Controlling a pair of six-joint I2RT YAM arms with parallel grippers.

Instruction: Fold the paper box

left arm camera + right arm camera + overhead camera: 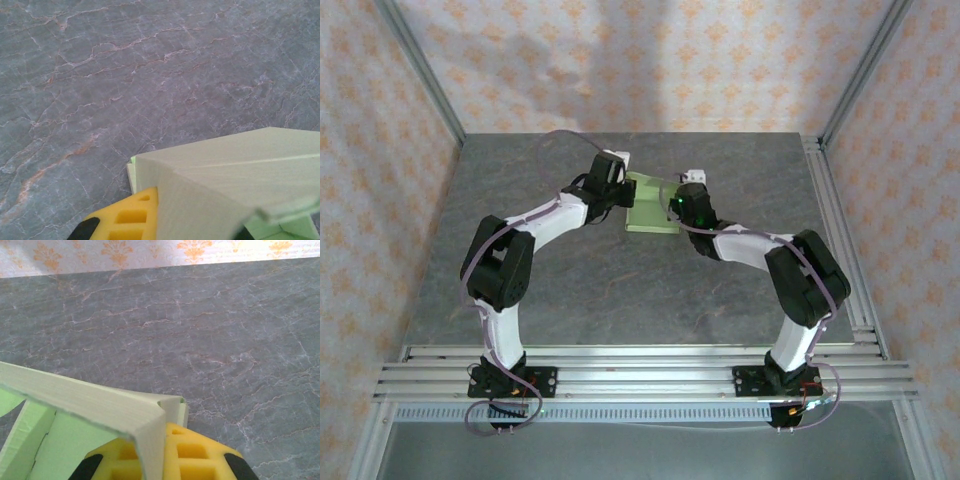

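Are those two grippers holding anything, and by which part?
Yes, both grip the paper box. The left gripper pinches its left edge, and the right gripper pinches a raised flap on its right edge.

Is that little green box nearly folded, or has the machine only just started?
It looks about midway. Done: the paper box has creased panels standing up at angles instead of lying flat. In hand: the left fingers and right fingers seem pinched shut on opposite edges of it, above the table. Left: the panels gape apart and inner flaps show, so it is not yet closed.
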